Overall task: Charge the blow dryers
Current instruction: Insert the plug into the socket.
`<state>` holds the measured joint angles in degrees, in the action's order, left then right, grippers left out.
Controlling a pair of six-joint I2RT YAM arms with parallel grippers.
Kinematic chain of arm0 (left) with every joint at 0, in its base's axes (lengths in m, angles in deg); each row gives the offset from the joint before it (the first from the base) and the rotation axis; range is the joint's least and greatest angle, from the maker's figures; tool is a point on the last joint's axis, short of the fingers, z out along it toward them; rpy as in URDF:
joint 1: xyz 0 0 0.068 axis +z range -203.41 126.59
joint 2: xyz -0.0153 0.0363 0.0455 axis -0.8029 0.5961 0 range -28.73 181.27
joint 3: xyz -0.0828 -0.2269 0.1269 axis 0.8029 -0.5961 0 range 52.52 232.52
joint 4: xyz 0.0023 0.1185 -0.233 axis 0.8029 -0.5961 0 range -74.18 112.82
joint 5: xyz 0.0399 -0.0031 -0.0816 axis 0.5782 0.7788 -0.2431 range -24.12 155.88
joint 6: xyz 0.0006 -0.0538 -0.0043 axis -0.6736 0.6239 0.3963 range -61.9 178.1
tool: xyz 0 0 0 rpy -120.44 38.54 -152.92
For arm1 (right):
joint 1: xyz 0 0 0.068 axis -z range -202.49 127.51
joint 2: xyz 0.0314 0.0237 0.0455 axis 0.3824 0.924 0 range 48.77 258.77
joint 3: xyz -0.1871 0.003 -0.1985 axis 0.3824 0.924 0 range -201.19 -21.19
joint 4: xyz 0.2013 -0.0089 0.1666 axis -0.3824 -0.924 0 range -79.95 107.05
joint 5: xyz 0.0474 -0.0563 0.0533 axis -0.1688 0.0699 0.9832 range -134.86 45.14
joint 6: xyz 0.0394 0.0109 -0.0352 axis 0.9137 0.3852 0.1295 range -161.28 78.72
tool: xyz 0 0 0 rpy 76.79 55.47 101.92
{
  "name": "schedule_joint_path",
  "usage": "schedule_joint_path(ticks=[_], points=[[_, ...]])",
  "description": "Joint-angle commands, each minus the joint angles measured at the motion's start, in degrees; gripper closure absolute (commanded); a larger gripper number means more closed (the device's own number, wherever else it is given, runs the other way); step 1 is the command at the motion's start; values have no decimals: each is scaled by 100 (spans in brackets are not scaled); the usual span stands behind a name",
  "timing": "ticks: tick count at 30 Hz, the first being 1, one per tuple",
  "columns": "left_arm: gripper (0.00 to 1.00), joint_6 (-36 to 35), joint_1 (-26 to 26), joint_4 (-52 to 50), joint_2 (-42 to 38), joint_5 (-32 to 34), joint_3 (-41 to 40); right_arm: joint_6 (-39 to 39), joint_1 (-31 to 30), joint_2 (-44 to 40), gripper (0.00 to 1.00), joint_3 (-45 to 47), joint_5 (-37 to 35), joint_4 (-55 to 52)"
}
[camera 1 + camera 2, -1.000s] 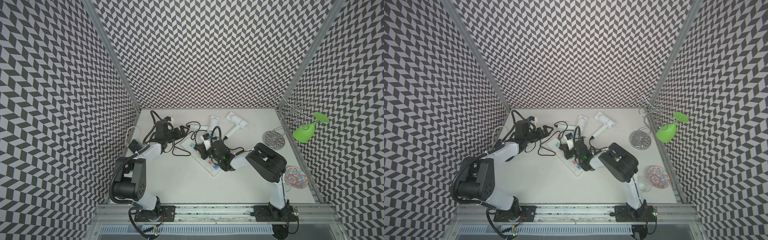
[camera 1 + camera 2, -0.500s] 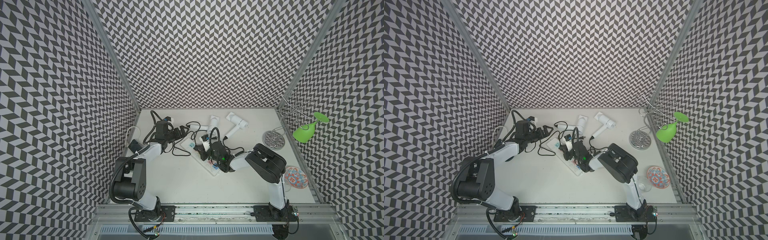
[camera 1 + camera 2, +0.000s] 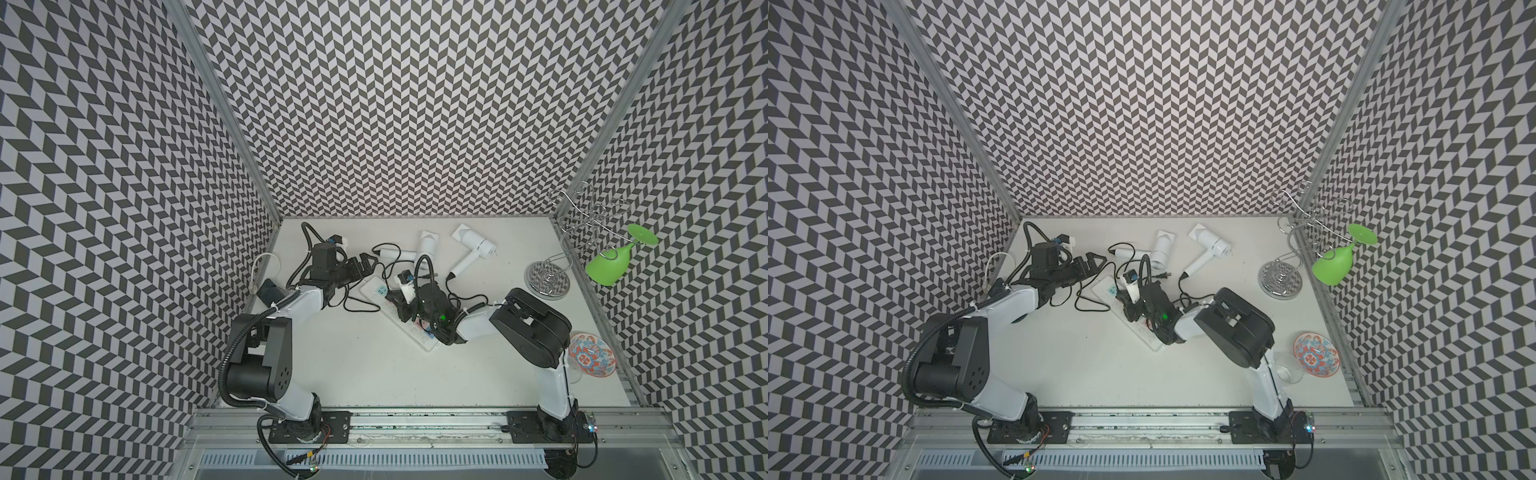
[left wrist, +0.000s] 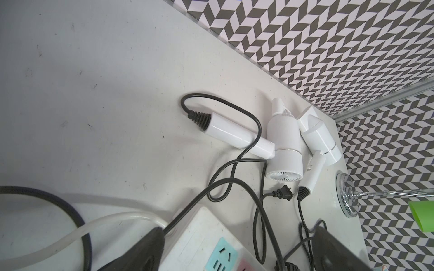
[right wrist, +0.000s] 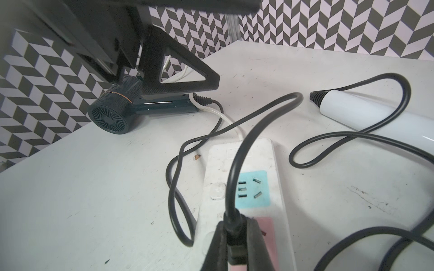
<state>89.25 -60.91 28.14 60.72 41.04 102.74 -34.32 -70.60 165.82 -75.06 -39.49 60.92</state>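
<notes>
Nothing's really shifted this last second. Mid-table, the right gripper [image 5: 234, 246] stays clenched on a black plug [image 5: 236, 253] just over the power strip's [image 5: 265, 159] pink socket [image 5: 266, 227], so I'd say it's not seated yet. The left gripper [image 3: 365, 266] hangs released by the power strip's far end, left of centre. The white dryers [image 4: 284, 145] lie far centre. There's open table near and to the right.

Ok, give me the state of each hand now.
Left hand: open, holding nothing.
Right hand: shut on a black plug over the power strip.
</notes>
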Motion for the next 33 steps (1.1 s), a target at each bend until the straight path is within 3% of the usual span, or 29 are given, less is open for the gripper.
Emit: schedule_joint_path(ticks=[1, 20, 26, 33], points=[[1, -22, -33, 109, -217, 85, -96, -53, -154, 389, 100, 177, 101, -1101], [1, 48, -37, 193, -294, 146, -219, -213, -239, 464, 100, 122, -193, -1725], [1, 246, -37, 311, -655, 193, -392, -49, -240, 164, 100, 40, -208, -1776], [1, 534, -106, 351, -1334, 260, -641, -32, -242, -220, 74, -318, -318, -2105]])
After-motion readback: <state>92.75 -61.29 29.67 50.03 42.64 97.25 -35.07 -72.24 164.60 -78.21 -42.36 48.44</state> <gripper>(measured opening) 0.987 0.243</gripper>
